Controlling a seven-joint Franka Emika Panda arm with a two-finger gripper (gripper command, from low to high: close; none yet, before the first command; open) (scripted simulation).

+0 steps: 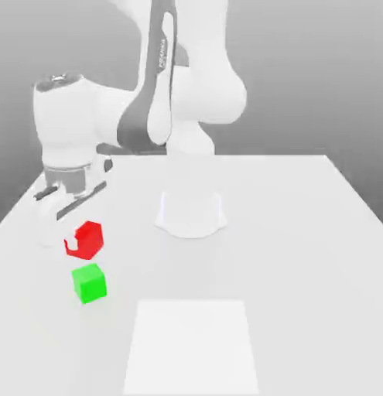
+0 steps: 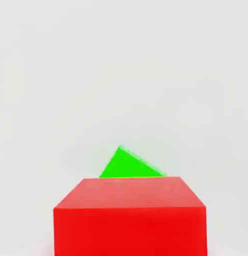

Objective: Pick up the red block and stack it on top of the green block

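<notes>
In the exterior view, the red block (image 1: 90,238) is at the left of the white table, with a white finger covering part of its left side. My gripper (image 1: 73,233) reaches down from the hand and is shut on the red block. Just in front of it, toward the table's front edge, the green block (image 1: 90,282) rests on the table. The hand view has the red block (image 2: 130,220) close up, and a corner of the green block (image 2: 128,165) pokes out from behind it.
The arm's round base (image 1: 190,213) stands at the middle of the table (image 1: 302,232). A paler square patch (image 1: 193,344) lies flat near the front edge. The table's left edge runs close to the hand.
</notes>
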